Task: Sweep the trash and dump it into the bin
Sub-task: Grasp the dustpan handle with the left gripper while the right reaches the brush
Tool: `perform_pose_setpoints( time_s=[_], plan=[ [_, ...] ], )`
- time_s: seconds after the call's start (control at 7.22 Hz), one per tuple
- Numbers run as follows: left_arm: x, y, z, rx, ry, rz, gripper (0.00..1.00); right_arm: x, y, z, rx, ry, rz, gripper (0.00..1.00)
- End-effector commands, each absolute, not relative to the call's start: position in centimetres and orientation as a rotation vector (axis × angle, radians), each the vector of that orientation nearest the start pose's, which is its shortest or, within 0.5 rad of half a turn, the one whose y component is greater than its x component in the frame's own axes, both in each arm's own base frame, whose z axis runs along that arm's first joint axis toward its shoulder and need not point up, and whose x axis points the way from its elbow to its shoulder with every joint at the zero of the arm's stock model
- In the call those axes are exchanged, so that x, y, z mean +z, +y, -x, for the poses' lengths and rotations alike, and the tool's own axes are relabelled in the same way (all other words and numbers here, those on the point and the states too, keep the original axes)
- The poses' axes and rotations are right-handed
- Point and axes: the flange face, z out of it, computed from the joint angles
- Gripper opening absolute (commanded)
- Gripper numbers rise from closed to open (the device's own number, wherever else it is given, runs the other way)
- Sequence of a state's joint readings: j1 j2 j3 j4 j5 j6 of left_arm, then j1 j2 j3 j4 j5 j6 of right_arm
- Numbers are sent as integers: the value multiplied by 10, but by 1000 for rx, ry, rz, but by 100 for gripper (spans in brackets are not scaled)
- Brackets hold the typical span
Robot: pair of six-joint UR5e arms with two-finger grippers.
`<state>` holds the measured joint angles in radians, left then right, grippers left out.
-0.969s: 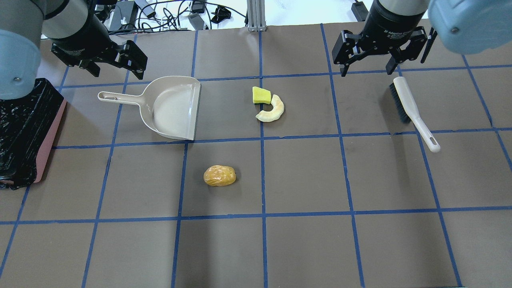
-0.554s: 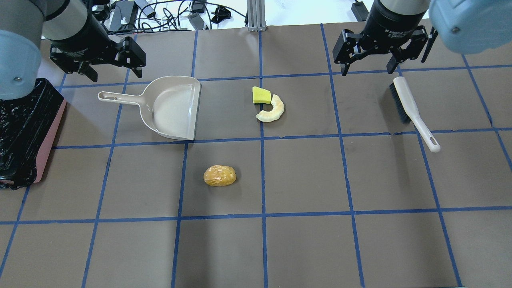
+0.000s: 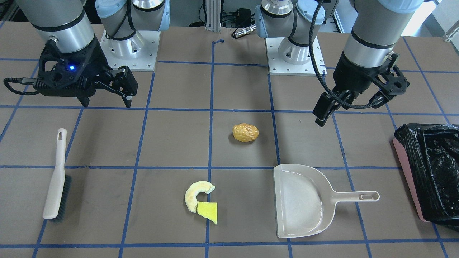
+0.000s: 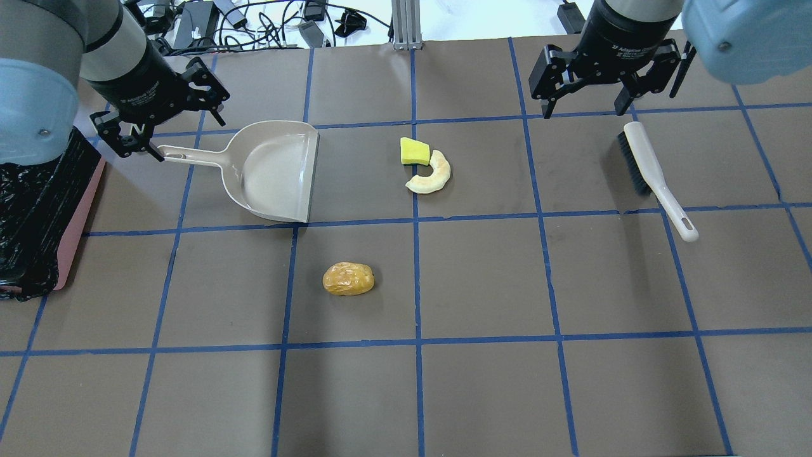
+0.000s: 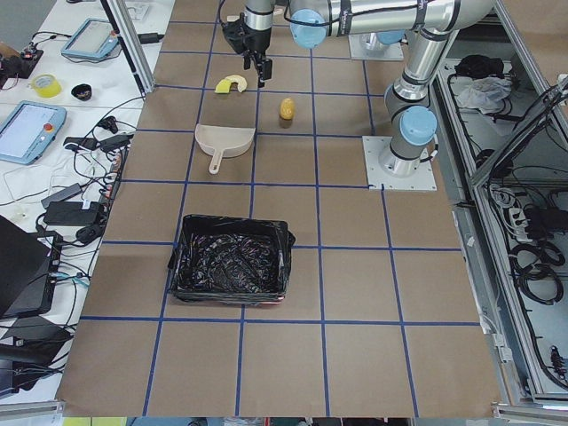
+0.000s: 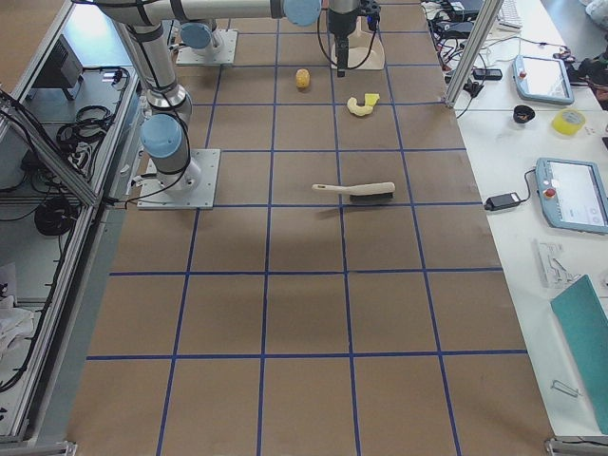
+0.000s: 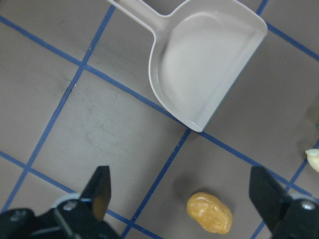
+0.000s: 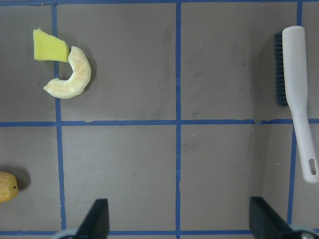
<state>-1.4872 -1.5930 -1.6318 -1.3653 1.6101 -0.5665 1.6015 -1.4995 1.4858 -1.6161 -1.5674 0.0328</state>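
The left pincer has swung round toward the dustpan handle's end, jaws spread and empty. The right pincer hangs spread at the brush's 12 o'clock. On the tabletop, yellow wedge and crescent slice touch at the dustpan's 3 o'clock, the potato-like lump lies at 5, and the bin at 9.

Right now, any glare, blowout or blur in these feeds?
Overhead exterior: the area beyond the far edge of the table is blown out white. Front-facing: specular glints on the black liner of the bin and on the potato-like lump. Both wrist views: jaws at the bottom edge are out of focus, table sharp.
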Motion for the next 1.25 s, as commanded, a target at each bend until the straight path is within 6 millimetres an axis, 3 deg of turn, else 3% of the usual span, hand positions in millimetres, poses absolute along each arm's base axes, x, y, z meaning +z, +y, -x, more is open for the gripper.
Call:
perform_pose_setpoints(
  time_s=[0.0,0.14,0.42,0.55,0.83,0.97,1.11],
  plan=[
    [461,-520,76,-178,2910,1106,100,498,-524,-149,-91,3134,-2,100],
    [458,-522,69,-160,2902,1155,100,498,-525,-144,-91,3137,-14,100],
    [441,-533,39,-52,2639,1648,100,492,-537,-108,-72,3137,-93,100],
    [435,-542,34,-79,2546,1795,100,484,-544,-89,-51,3144,40,100],
    [429,-569,25,-166,2285,2190,100,462,-555,-44,16,3138,27,100],
    [412,-590,14,-113,2239,2246,100,450,-557,-28,44,3134,43,100],
    [412,-605,-4,-32,2239,2348,100,438,-558,-18,67,3134,36,100]
  ],
)
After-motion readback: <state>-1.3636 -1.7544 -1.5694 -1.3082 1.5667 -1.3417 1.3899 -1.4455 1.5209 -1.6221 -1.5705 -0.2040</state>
